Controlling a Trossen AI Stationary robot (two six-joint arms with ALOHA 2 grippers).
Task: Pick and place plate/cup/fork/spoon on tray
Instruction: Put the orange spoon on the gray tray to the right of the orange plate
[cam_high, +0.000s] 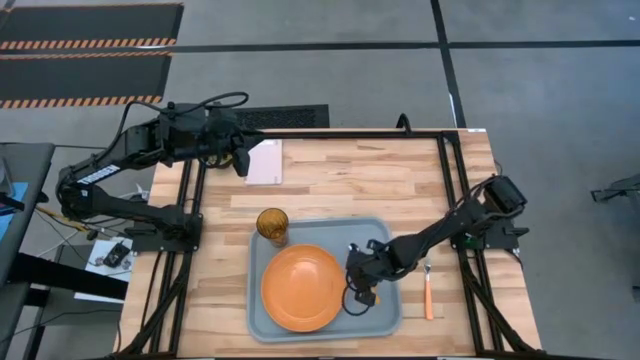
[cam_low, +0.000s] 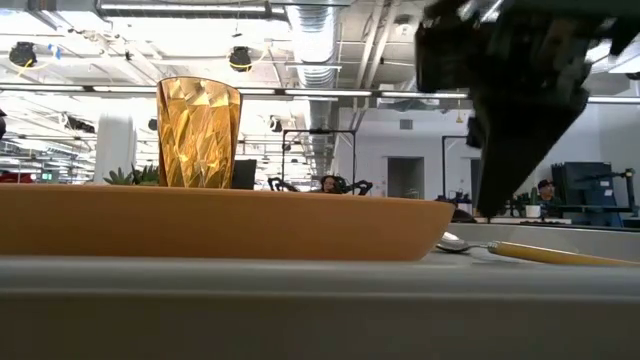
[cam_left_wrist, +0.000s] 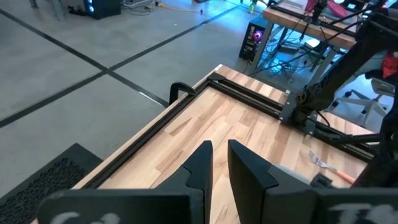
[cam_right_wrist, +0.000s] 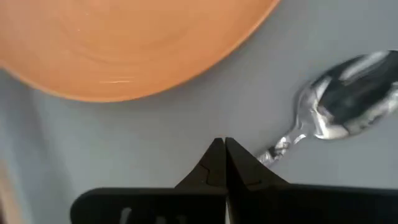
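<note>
The pale grey-blue tray lies at the table's near middle. The orange plate rests flat on it and also shows in the right wrist view. The amber cup stands upright in the tray's far-left corner. The spoon lies on the tray floor right of the plate, its handle flat. My right gripper is shut and empty just above the spoon's neck. The fork lies on the wood right of the tray. My left gripper hovers at the far left, open by a narrow gap.
A white-pink napkin lies on the wood at the far left, beside my left gripper. Black frame rails run along the table's sides. Green leaves show behind the plate in the low view. Bare wood lies beyond the tray.
</note>
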